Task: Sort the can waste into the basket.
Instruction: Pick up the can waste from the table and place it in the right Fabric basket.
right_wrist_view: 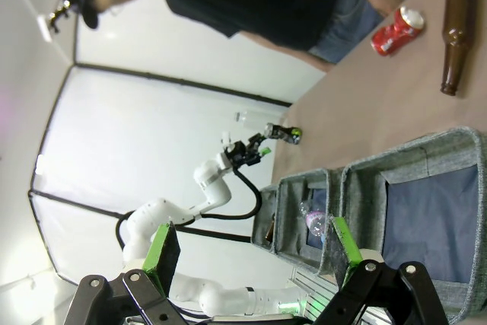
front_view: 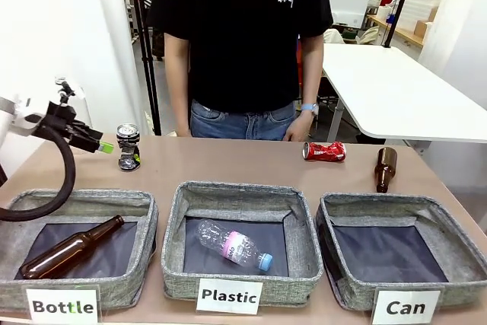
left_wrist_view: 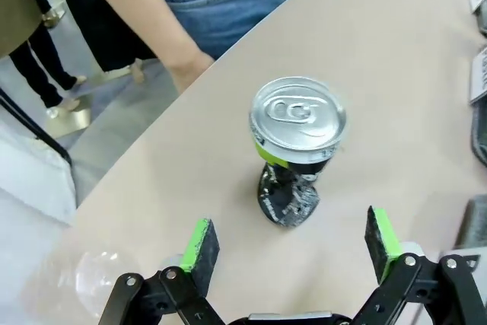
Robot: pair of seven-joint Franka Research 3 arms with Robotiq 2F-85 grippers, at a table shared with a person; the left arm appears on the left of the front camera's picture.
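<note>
At the left of the front view, the left gripper (front_view: 107,147) hangs just beside the black can (front_view: 128,148), fingers apart and clear of it. In the left wrist view the can (left_wrist_view: 297,123) stands upright on the worktop (left_wrist_view: 396,97), dented near its base, just beyond the open gripper (left_wrist_view: 291,240). The red can (front_view: 324,151) lies on its side right of centre, near the person's hand (front_view: 295,129) and a brown bottle (front_view: 384,167). The Can basket (front_view: 380,205) sits at lower right, dark lining showing. In the right wrist view the right gripper (right_wrist_view: 251,247) is spread open at the bottom edge, that basket (right_wrist_view: 426,159) beyond it.
</note>
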